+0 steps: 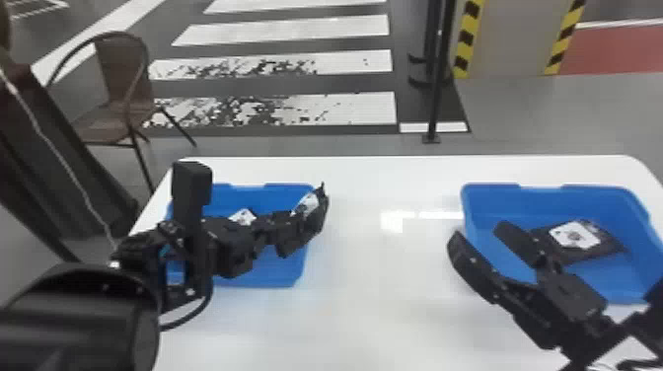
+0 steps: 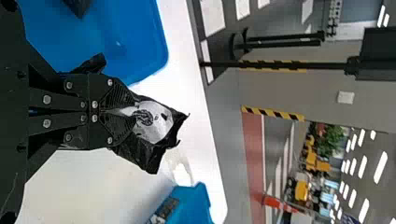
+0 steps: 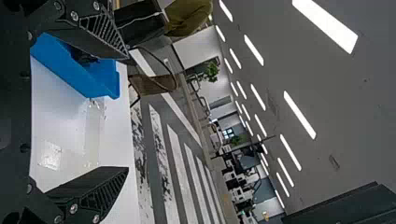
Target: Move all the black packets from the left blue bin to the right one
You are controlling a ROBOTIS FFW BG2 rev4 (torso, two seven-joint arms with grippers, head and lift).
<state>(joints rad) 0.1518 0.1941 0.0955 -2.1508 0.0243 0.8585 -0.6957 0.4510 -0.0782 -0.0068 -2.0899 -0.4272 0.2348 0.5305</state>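
In the head view my left gripper [image 1: 292,228] is over the right side of the left blue bin [image 1: 291,276], shut on a black packet [image 1: 310,203] with a white label. The left wrist view shows the gripper [image 2: 116,113] pinching one end of that packet [image 2: 152,122]. Another packet [image 1: 243,217] lies in the left bin, partly hidden by the arm. My right gripper [image 1: 476,236] stands open and holds nothing, above the left side of the right blue bin [image 1: 609,197], where a black packet [image 1: 576,236] lies. Its fingers are spread in the right wrist view, gripper [image 3: 125,112].
Both bins stand on a white table [image 1: 365,296], with a wide stretch of tabletop between them. Behind the table are a brown chair [image 1: 116,108] at the left and a black post [image 1: 436,89].
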